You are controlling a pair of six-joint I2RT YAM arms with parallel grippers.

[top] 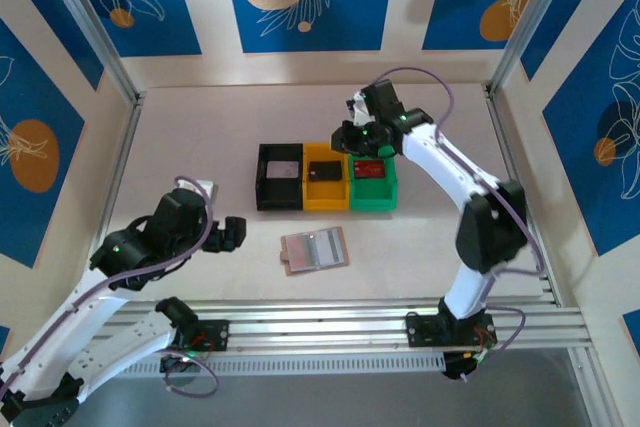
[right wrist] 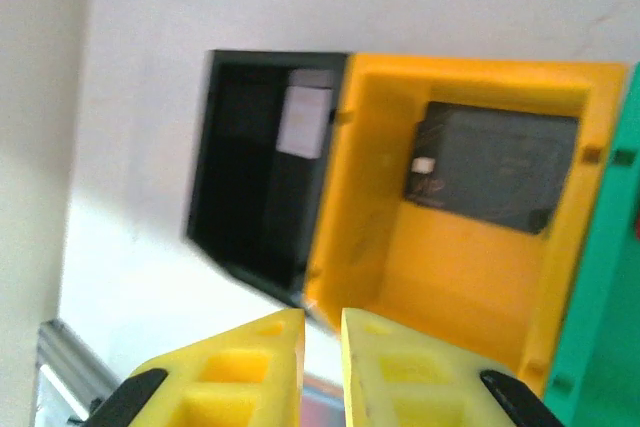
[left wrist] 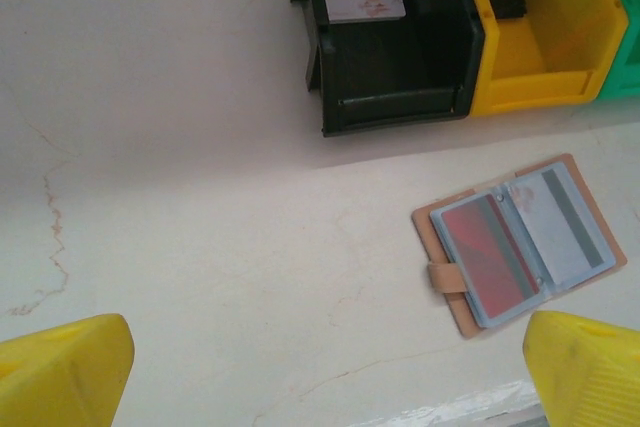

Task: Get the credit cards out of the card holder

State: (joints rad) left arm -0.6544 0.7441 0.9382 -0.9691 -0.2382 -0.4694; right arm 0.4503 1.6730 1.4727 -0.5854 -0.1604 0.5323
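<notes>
The card holder (top: 315, 249) lies open and flat on the table in front of the bins, tan with a snap tab. Its pockets (left wrist: 520, 242) hold a red card (left wrist: 485, 252) and a pale card with a dark stripe (left wrist: 562, 222). Three credit cards lie in the bins: a pale one (top: 285, 169) in the black bin, a dark one (top: 323, 170) in the yellow bin, a red one (top: 370, 168) in the green bin. My left gripper (left wrist: 330, 372) is wide open and empty, left of the holder. My right gripper (right wrist: 322, 347) hovers above the bins' far side, fingers nearly together on nothing.
The black bin (top: 264, 187), yellow bin (top: 325, 197) and green bin (top: 372, 197) stand side by side mid-table. A metal rail (top: 330, 322) runs along the near edge. Padded walls enclose the table on the left, back and right.
</notes>
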